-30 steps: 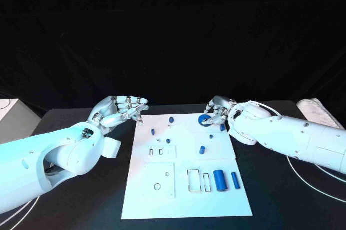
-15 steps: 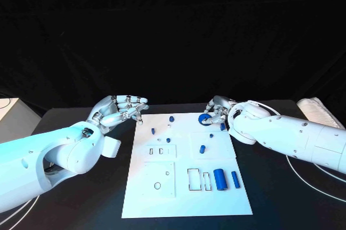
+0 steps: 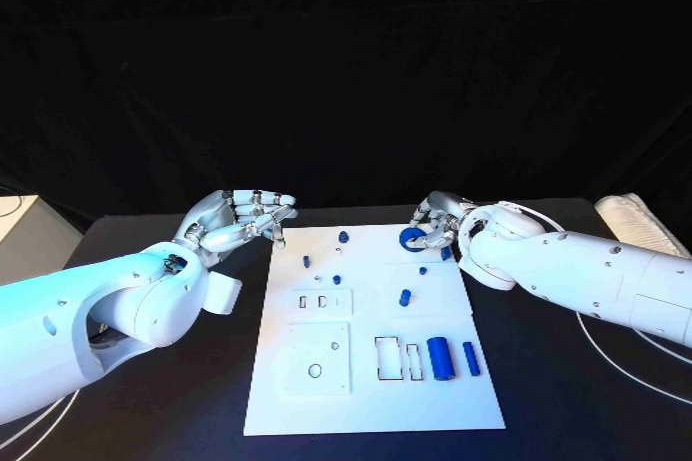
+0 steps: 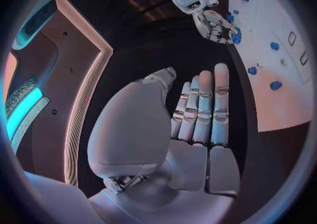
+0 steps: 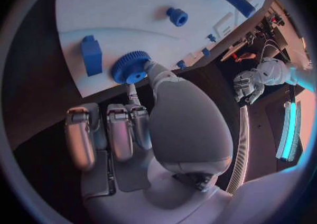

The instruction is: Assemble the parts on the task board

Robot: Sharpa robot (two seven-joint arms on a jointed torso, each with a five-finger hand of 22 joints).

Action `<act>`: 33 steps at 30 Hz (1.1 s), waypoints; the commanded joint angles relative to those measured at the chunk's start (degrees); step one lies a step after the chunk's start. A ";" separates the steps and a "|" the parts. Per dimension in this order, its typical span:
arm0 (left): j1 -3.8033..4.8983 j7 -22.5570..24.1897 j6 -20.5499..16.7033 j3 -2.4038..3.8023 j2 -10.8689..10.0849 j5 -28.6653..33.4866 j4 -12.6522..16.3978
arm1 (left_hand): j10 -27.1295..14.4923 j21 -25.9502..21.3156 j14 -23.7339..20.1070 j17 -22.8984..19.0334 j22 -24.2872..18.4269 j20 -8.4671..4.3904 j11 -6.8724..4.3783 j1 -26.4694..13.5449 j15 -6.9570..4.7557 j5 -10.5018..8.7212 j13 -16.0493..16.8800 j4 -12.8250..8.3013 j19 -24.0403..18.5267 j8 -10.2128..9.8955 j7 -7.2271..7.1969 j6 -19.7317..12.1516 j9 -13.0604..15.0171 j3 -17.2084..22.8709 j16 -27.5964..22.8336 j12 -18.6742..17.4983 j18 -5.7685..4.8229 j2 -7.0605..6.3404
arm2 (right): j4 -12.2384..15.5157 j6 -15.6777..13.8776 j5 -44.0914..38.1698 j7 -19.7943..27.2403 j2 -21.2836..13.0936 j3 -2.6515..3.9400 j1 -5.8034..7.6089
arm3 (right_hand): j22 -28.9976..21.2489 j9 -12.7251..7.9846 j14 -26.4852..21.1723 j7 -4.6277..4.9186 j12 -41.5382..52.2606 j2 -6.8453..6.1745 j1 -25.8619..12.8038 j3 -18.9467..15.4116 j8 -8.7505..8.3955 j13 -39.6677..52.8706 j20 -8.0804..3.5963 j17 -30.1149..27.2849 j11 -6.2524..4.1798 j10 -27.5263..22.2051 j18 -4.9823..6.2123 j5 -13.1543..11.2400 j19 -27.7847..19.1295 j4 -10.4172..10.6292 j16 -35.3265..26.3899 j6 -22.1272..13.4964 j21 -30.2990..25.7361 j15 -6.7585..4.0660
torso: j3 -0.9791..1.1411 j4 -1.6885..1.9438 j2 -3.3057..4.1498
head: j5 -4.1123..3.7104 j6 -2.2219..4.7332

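The white task board lies in the middle of the black table. At its far right edge a blue gear lies on the board, and my right hand pinches it; in the right wrist view the thumb tip and a fingertip sit against the gear. Beside it is a blue block. My left hand hovers at the board's far left corner, fingers straight and holding nothing. Small blue pegs dot the far half. A thick blue cylinder and a thin one lie near the front right.
Rectangular slots and an oval hole open in the board's near half. A white box stands at the table's left edge and a pale bundle at its far right. Cables run over the table on the right.
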 commanded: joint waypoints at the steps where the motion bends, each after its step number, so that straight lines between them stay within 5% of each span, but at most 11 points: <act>1: 0.06 0.23 0.93 0.05 0.04 -0.06 0.13 | 0.23 0.25 -0.02 0.08 0.09 0.14 -0.11 0.34 -0.44 -0.21 0.09 0.02 -0.33 0.31 0.01 0.25 0.05 0.44 0.38 0.01 0.78 0.30 | 0.32 -0.79 -1.14 0.72 -0.10 -0.03 -0.09 | 15.09 0.03 6.07 -0.06 0.12 0.46 0.22 0.49 0.27 15.07 0.10 15.06 -0.01 6.00 -0.81 0.34 5.89 -0.07 0.24 0.47 0.12 0.02 | -0.01 0.00 0.00 | -0.07 -0.05; 24: 0.06 -0.16 1.16 0.05 -0.02 -0.06 0.09 | 0.21 0.39 -0.03 0.07 0.19 0.13 -0.11 0.42 -0.44 -0.25 0.08 -0.02 -0.42 0.32 0.01 0.26 0.09 0.58 0.39 -0.01 0.78 0.38 | 2.32 -6.36 -5.02 3.45 -0.81 -0.03 -0.26 | 15.09 -0.29 6.07 -0.91 0.12 1.34 -0.61 4.92 0.83 15.07 -0.52 15.06 -0.75 6.00 -0.81 -0.39 5.89 -0.43 0.24 3.00 0.12 -0.71 | -0.07 0.04 0.05 | -0.21 -0.02; 33: 0.06 -0.28 1.26 0.05 0.19 -0.07 0.02 | 0.20 0.45 -0.04 0.06 0.23 0.13 -0.11 0.46 -0.44 -0.27 0.08 -0.05 -0.46 0.32 0.01 0.25 0.10 0.64 0.39 -0.02 0.78 0.39 | 6.24 -7.59 -9.92 3.54 0.31 -0.03 -0.27 | 15.09 -0.36 6.07 -1.04 0.12 1.26 -0.59 5.65 0.84 15.07 -0.63 15.06 -0.88 6.00 -0.81 -0.19 5.89 -0.76 0.24 3.30 0.12 -0.81 | -0.13 0.07 0.02 | -0.09 -0.18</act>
